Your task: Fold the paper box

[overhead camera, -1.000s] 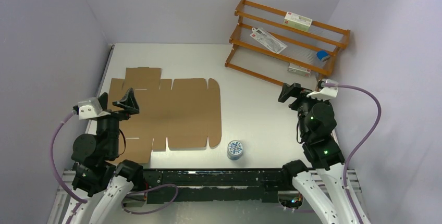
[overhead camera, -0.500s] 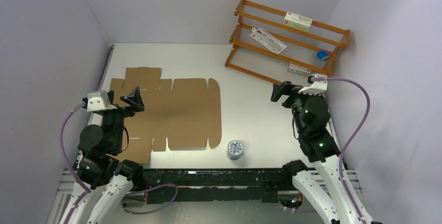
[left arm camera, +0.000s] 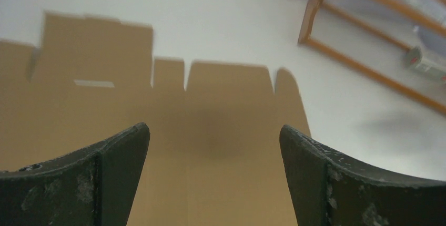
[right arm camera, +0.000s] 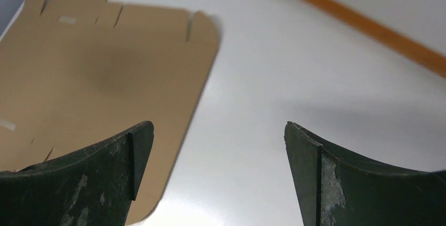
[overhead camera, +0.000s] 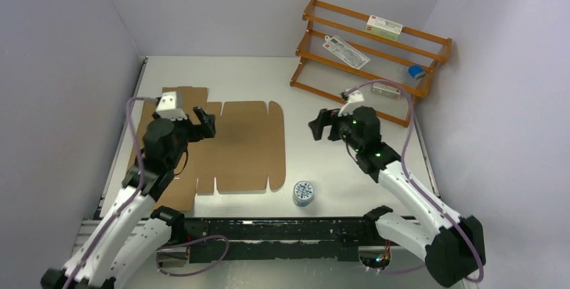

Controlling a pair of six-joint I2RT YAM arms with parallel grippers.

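Note:
The paper box [overhead camera: 232,144] is a flat brown cardboard sheet with flaps and rounded tabs, lying on the left half of the table. It also shows in the left wrist view [left arm camera: 210,131] and the right wrist view [right arm camera: 94,84]. My left gripper [overhead camera: 205,121] is open and empty, held above the sheet's left part; its fingers [left arm camera: 113,168] frame the sheet's middle. My right gripper [overhead camera: 321,124] is open and empty, held above bare table to the right of the sheet's rounded right edge; its left finger [right arm camera: 105,168] overlaps that edge in view.
A small round blue-and-white tin [overhead camera: 303,193] stands near the front edge, right of the sheet. A wooden rack [overhead camera: 370,54] with small white cartons stands at the back right. Walls close in on both sides.
Both arms have moved lower and toward each other. The left gripper moved out over the sheet; the right gripper moved left toward the sheet's right edge. The sheet has not moved.

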